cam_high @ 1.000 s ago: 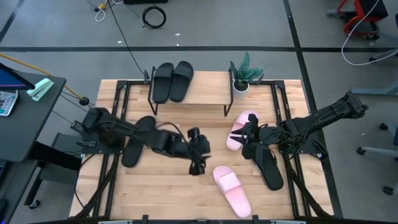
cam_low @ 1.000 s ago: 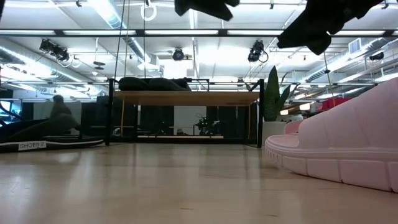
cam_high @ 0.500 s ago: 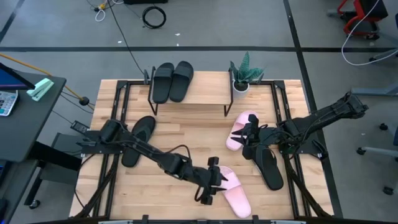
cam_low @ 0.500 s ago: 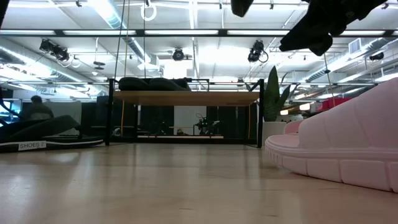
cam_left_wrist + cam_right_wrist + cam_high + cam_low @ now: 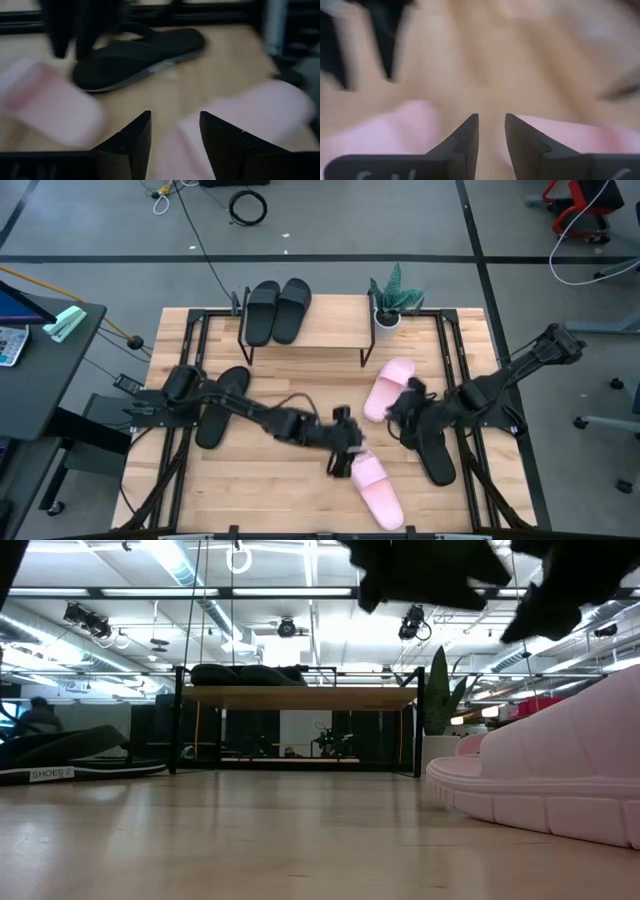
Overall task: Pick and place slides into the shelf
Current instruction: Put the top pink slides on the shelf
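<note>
2 black slides (image 5: 276, 310) on shelf (image 5: 330, 330); 2 pink slides (image 5: 373, 486), 2 flat black ones (image 5: 222, 406) on table.

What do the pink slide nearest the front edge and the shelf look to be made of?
The pink slide: probably moulded foam or soft rubber, matte, judging by its thick, ridged sole and dull one-piece surface in the low view. The shelf: a light wooden top board with visible grain, on thin black legs that look like painted metal.

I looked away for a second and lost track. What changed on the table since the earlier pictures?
The left claw swung from mid-table to the near pink slide, open, holding nothing. The right claw shifted slightly beside the far pink slide, empty. All slides, the black pair and the shelf stayed put.
</note>
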### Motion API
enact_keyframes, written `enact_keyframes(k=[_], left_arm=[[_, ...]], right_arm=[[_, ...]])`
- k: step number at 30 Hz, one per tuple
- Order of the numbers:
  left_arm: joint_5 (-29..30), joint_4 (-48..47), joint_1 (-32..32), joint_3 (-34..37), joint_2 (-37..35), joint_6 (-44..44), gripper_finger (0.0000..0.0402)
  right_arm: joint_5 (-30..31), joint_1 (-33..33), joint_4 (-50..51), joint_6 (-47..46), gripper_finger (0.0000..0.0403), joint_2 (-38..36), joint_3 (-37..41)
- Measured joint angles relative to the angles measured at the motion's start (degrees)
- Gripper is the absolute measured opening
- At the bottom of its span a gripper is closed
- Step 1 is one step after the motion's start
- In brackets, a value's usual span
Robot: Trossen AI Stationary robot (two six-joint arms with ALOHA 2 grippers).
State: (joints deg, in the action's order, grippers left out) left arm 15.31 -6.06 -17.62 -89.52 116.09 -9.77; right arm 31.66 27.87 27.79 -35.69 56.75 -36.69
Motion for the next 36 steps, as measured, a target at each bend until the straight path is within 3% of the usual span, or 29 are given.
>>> enact_keyframes(k=[3, 7, 12, 15, 24, 30, 36], left_arm=[[0.2, -0.3, 2.1, 0.0, 0.0, -1.6, 0.0172], [-0.2, 1.1, 3.1, 0.0, 0.1, -1.2, 0.0172], [-0.1, 5.9, 4.8, 0.0, 0.2, -0.9, 0.0172], [-0.1, 5.6, 5.6, 0.0, 0.2, -0.9, 0.0172], [-0.1, 2.3, 6.9, 0.0, 0.2, 4.9, 0.0172], [-0.1, 2.2, 7.8, 0.0, 0.2, 5.0, 0.0172], [-0.1, 2.2, 9.3, 0.0, 0.2, 5.1, 0.0172]], right_arm=[[8.8, -0.3, 8.8, -8.5, 0.0101, 0.0, 0.0], [10.5, -3.6, 13.2, -11.5, 0.0102, 0.5, 0.0], [7.7, -10.5, 12.3, -3.6, 0.0122, 2.2, 0.0], [3.4, -15.4, 12.4, -3.1, 0.0143, 4.7, 0.0], [-0.6, -24.2, 10.6, 4.8, 0.0190, 14.2, 0.0], [-0.9, -27.8, 9.9, 6.2, 0.0194, 20.5, 0.0], [0.8, -29.7, 9.1, 9.3, 0.0174, 23.7, 0.0]])
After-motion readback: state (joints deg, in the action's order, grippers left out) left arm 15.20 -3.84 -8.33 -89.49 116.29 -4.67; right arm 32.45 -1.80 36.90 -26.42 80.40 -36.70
